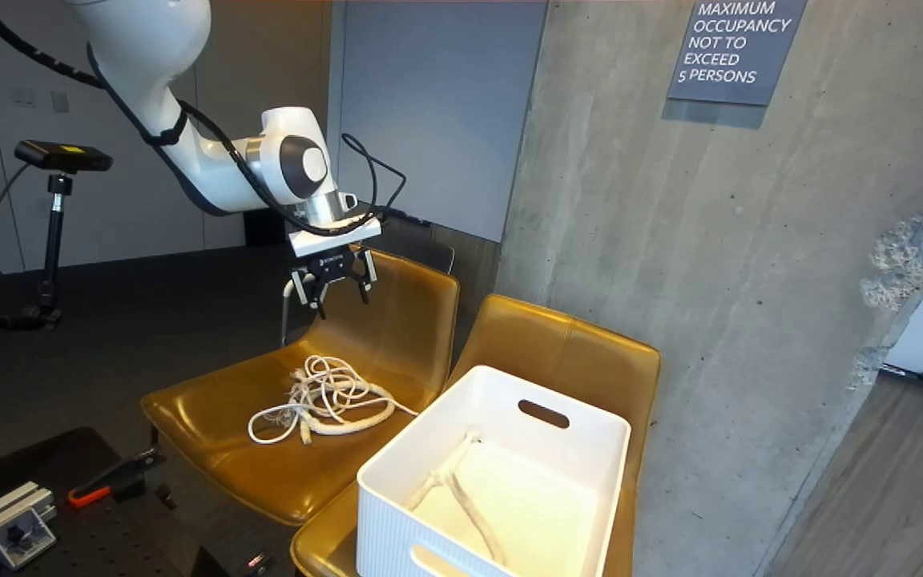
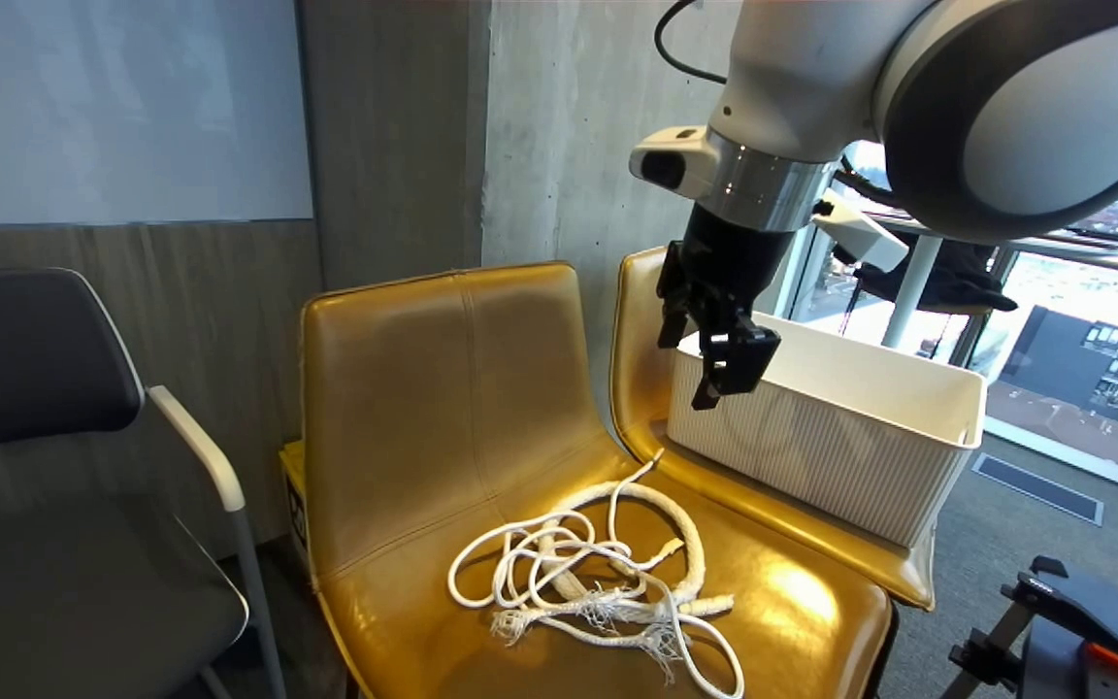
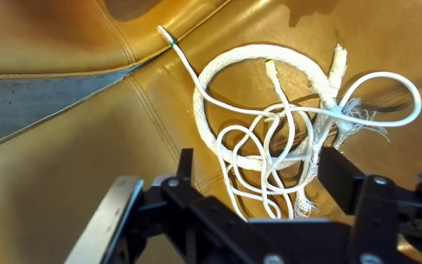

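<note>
Lying below the hand (image 1: 343, 304): rope (image 3: 266, 163)

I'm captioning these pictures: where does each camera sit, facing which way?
An exterior view: off-robot, nearer the bin, facing chairs and concrete wall; arm and gripper show.
An exterior view: off-robot, nearer the rope, facing chairs, windows beyond; arm and gripper show.
Wrist view: on the arm, looking down at rope; gripper shows.
Both exterior views share bin, rope, chairs.
</note>
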Robot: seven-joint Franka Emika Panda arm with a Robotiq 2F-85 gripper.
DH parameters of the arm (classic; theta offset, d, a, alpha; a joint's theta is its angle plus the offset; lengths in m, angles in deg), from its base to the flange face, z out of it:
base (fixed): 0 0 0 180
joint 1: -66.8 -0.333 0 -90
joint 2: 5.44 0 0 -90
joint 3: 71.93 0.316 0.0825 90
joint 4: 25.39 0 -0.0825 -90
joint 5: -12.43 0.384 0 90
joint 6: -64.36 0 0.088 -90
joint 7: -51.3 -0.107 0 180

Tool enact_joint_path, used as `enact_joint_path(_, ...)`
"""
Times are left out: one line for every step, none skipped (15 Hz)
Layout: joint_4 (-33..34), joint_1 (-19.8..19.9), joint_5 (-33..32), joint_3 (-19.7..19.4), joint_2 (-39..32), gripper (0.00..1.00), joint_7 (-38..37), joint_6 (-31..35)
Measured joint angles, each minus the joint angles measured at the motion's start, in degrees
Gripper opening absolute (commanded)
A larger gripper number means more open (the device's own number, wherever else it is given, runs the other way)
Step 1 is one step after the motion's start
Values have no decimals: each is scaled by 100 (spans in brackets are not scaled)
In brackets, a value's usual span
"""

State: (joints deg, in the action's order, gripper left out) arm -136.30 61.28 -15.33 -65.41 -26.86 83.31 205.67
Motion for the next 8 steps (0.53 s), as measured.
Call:
enact_joint_path(-4, -7, 0, 0, 7, 87, 0, 0)
enact_joint_path(-4, -7, 0, 0, 7, 87, 0, 0)
enact_joint_path(-5, -7, 0, 0, 7, 87, 0, 0)
enact_joint_path(-5, -7, 0, 0, 7, 87, 0, 0)
enact_joint_path(-6, -7, 0, 0, 7, 87, 0, 0)
enact_joint_path(-6, -8, 0, 0, 7, 97, 0, 0)
enact_joint_path(-6, -8, 0, 0, 7, 98, 0, 0)
enact_joint_path(0, -3, 4, -5, 1, 100, 0, -7)
